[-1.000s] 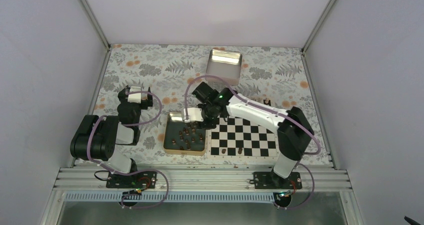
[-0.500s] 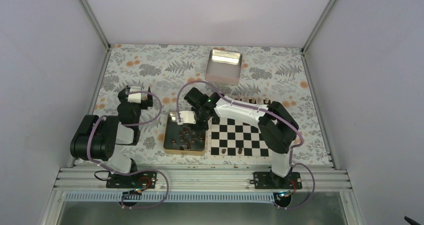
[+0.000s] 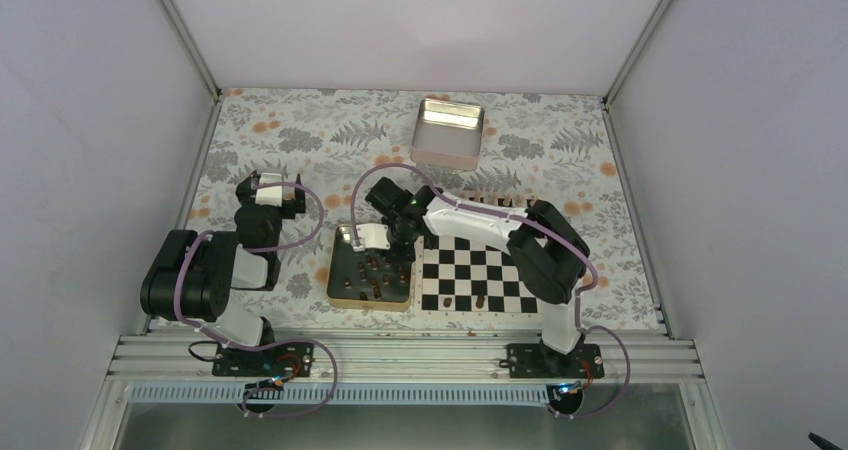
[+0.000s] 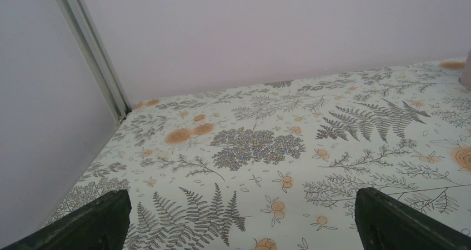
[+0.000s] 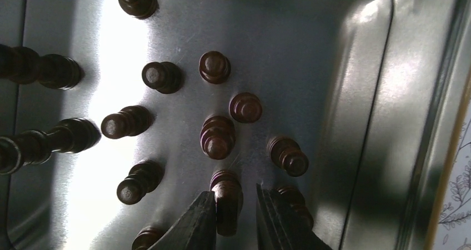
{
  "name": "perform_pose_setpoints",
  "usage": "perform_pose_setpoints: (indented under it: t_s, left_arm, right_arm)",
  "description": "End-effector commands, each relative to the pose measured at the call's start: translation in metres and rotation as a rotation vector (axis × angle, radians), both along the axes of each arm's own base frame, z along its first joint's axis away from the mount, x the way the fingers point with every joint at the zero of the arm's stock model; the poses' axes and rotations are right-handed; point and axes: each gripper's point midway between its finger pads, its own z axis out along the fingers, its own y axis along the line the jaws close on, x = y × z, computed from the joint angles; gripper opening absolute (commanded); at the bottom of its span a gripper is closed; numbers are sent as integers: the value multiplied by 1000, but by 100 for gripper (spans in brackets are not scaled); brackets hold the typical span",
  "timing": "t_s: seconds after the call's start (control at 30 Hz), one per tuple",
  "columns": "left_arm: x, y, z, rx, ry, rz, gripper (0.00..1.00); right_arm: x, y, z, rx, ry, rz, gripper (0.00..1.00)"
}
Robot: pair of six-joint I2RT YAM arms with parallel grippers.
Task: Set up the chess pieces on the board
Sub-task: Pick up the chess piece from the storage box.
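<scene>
Several dark brown chess pieces (image 5: pixel 218 136) stand and lie in the gold-rimmed metal tray (image 3: pixel 368 307), left of the board (image 3: pixel 500 270). Two more pieces (image 3: pixel 447 301) stand on the board's near row. My right gripper (image 3: pixel 395 253) is down in the tray. In the right wrist view its jaws (image 5: pixel 233 197) are open around one piece (image 5: pixel 225 184). The left finger touches that piece and a gap shows on the right. My left gripper (image 3: pixel 268 185) rests at the left over the floral cloth. It is open and empty in the left wrist view (image 4: pixel 240 197).
A silver tin (image 3: pixel 448 130) stands at the back centre. The tray wall (image 5: pixel 389 122) rises just right of the right gripper. Another piece (image 5: pixel 294 203) sits behind its right finger. White walls and frame posts (image 4: pixel 91 50) enclose the cloth-covered table.
My right gripper has moved left from the board's far left corner to over the tray, and has come down around a piece. The left arm has not moved.
</scene>
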Motion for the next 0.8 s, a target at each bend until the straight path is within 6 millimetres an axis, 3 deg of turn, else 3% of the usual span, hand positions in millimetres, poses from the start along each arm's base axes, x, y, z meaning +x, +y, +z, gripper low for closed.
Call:
perform_pose_setpoints:
  t_s: [0.0,0.27,0.37,0.6,0.77]
  left_arm:
    - [2,-1,10,-4,-45,-3,100]
    - [2,-1,10,-5,-45,-3,100]
    - [2,-1,10,-4,-45,-4,100]
    - [2,-1,10,-5,-45,-3,100]
    - [2,-1,10,-4,-45,-2,100]
  right_arm:
    - [-2,3,-4,-14,25,2,20]
    - [-5,2,-2,-21,44,-4,8]
    - [-5,5,8,5,42,-6,4]
    - [-2,-3,67,112,18,-45,4]
    - [17,-40,112,171,-42,-155,4]
